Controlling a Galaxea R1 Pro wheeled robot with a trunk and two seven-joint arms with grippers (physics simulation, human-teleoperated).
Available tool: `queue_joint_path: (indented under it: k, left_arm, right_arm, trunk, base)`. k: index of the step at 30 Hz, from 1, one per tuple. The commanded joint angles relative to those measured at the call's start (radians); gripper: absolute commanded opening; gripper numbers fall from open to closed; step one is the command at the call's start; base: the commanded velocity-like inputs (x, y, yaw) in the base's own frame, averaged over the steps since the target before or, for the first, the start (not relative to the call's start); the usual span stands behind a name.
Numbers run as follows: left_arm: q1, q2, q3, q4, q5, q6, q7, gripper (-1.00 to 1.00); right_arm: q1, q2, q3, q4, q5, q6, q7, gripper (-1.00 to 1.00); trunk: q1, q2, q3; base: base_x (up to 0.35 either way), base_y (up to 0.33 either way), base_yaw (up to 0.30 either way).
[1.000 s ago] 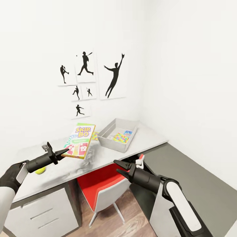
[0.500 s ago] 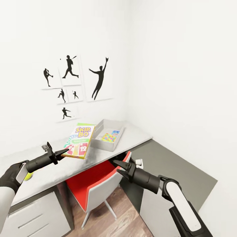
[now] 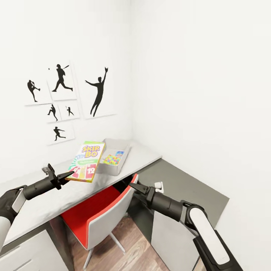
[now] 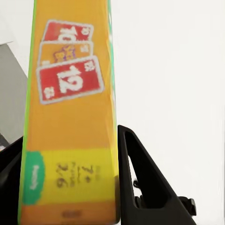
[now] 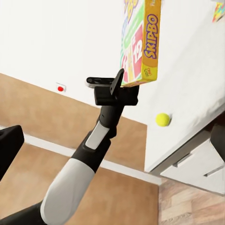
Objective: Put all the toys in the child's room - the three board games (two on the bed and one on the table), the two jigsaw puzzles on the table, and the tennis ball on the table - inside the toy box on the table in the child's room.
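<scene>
In the head view the left gripper (image 3: 64, 176), at about 9 o'clock, clamps the near edge of the SKIP BO board game (image 3: 86, 156), holding it tilted above the table (image 3: 56, 195). The left wrist view shows the black fingers (image 4: 140, 178) pressed against the box's sides. The toy box (image 3: 124, 156) sits at the box's 2 o'clock on the tabletop, a jigsaw puzzle (image 3: 111, 159) lying inside. The right gripper (image 3: 136, 187), at 5 o'clock over the red chair (image 3: 96, 210), has wide-open jaws holding nothing. The right wrist view catches the tennis ball (image 5: 162, 119) near the table edge.
</scene>
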Motion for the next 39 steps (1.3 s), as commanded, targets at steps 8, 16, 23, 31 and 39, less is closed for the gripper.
queue_joint_path:
  k: [8, 16, 23, 31, 39]
  left_arm:
    - [0.007, 0.001, 0.001, -0.001, 0.002, 0.011, -0.008, -1.0]
    - [0.008, 0.001, 0.001, -0.001, 0.002, 0.01, -0.008, -1.0]
    - [0.008, 0.002, 0.001, -0.001, 0.002, 0.009, -0.008, -1.0]
    - [0.01, 0.004, 0.002, -0.001, 0.002, 0.009, -0.01, -1.0]
    - [0.011, 0.004, 0.002, -0.001, 0.002, 0.009, -0.009, -1.0]
  right_arm:
    - [-0.001, -0.001, 0.002, 0.0, 0.007, 0.001, 0.008, 1.0]
    - [-0.001, -0.001, 0.002, 0.0, 0.007, 0.0, 0.008, 1.0]
    - [-0.001, -0.001, 0.001, 0.0, 0.007, 0.0, 0.008, 1.0]
    - [-0.001, -0.002, 0.002, 0.0, 0.007, 0.0, 0.008, 1.0]
    - [-0.001, -0.003, 0.002, 0.0, 0.007, 0.0, 0.008, 1.0]
  trunk:
    - [0.0, -0.001, -0.001]
    - [0.0, -0.001, 0.004]
    - [0.0, -0.001, 0.01]
    - [0.0, -0.001, 0.011]
    - [0.0, -0.001, 0.016]
  base:
    - [0.122, 0.0, -0.011]
    - [0.239, 0.102, -0.097]
    - [0.285, 0.15, -0.158]
    - [0.073, 0.036, -0.009]
    - [0.084, 0.064, -0.111]
